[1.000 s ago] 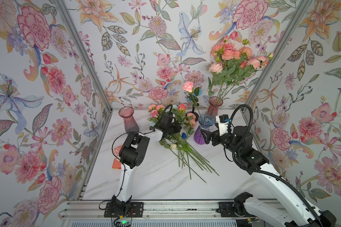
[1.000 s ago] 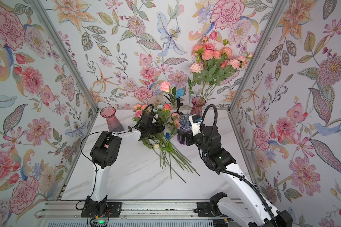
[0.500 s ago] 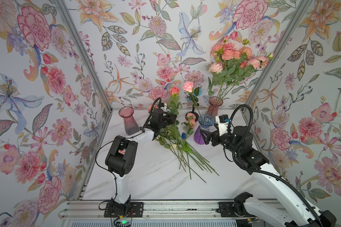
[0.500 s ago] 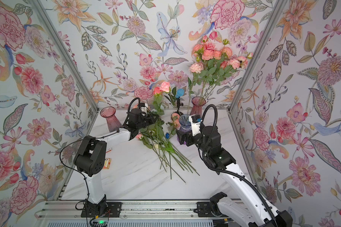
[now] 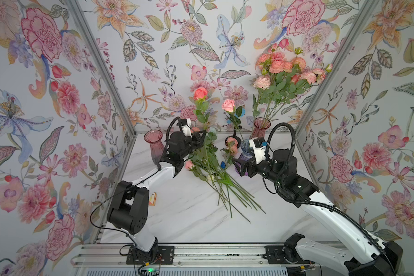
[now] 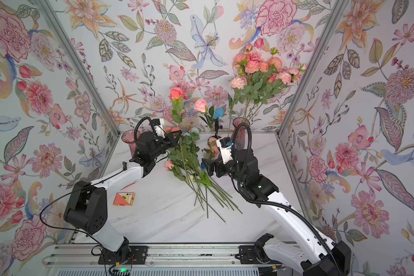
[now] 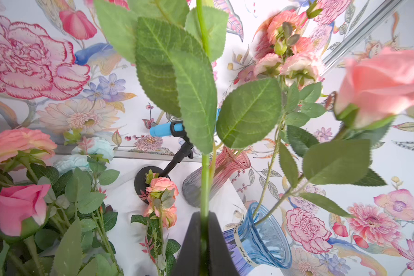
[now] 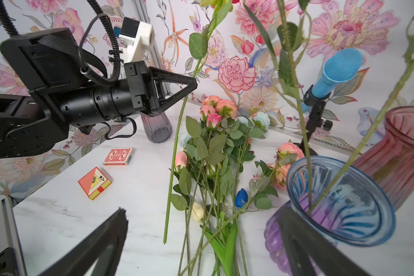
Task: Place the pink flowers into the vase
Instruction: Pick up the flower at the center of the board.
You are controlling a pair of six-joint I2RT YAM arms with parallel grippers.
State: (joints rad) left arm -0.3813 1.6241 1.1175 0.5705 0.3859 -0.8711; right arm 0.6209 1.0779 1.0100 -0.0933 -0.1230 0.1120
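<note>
The left wrist view shows the left tool (image 7: 204, 216) pinched shut on the green stem of 1 pink rose (image 7: 204, 181), which it holds upright. The right wrist view adds the stem's bare lower end and 2 card boxes (image 8: 95, 182) on the bench (image 8: 69, 222). In a top view the pink flowers (image 5: 208, 165) lie heaped at frame centre, just right of that tool. The right tool (image 5: 237, 165) gapes wide and empty just beside the blue vase (image 5: 245, 145).

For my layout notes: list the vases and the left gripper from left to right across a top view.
In order: empty pink vase → left gripper, shut on a pink rose → blue vase → filled pink vase.
</note>
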